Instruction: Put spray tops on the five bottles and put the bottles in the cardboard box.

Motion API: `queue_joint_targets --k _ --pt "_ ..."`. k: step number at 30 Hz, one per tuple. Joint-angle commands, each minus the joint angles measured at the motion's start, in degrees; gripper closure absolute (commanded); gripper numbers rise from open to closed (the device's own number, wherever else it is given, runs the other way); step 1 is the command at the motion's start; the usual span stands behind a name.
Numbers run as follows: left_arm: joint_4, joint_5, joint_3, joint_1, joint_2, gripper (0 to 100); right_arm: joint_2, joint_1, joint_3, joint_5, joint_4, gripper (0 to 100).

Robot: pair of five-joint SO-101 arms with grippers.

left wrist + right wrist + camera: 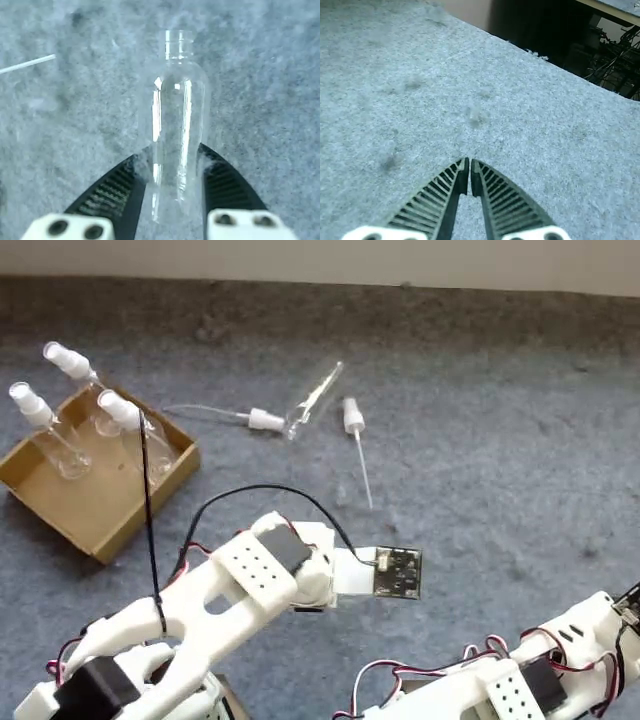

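1. Cardboard box (80,490): set at far-left of the grey desk (500,440). Three capped bottles (62,445) are seen inside it, leaning, each with a white spray top on.
2. Loose bottle (313,400): clear, no top, laid on its side on the desk, right of the box, approx. mid-scene and toward the far side.
3. Left spray top (266,420): laid just beside the loose bottle on its left, thin tube stretched out leftward toward the box.
4. Right spray top (352,417): laid just right of the loose bottle, tube pointed toward the near side.
5. Left gripper (172,152): jaws are closing on the lower body of a bottle lying on the desk, one on either side. This bottle is clear, uncapped, with its open neck pointed away from the wrist, on grey desk.
6. A dip tube (27,64) is seen on the desk off to one side of that bottle; which spray top it belongs to can't be told.
7. Left arm (250,580): stretched from near-left toward the centre, near side of the loose parts.
8. Right gripper (470,167): jaws brought together, tips nearly touching, nothing held betw. them, over bare desk.
9. Right arm (520,680): kept at near-right, well apart from bottles and box.
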Motion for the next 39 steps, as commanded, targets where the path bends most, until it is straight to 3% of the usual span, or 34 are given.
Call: queue_joint_targets --k 1,20,34,39 --pt "-0.7 0.4 -0.1 -7.2 0.0 93 -0.3 0.7 7.6 0.4 0.2 99.3" --pt "-0.4 0.3 -9.9 -19.1 0.0 93 -0.3 0.7 7.6 0.5 0.2 99.3" --pt "-0.2 0.4 -15.5 -22.4 0.0 93 -0.3 0.3 7.6 0.5 0.2 99.3" --pt "9.1 0.2 -22.7 -21.8 0.0 93 -0.3 0.2 7.6 0.4 0.2 99.3"
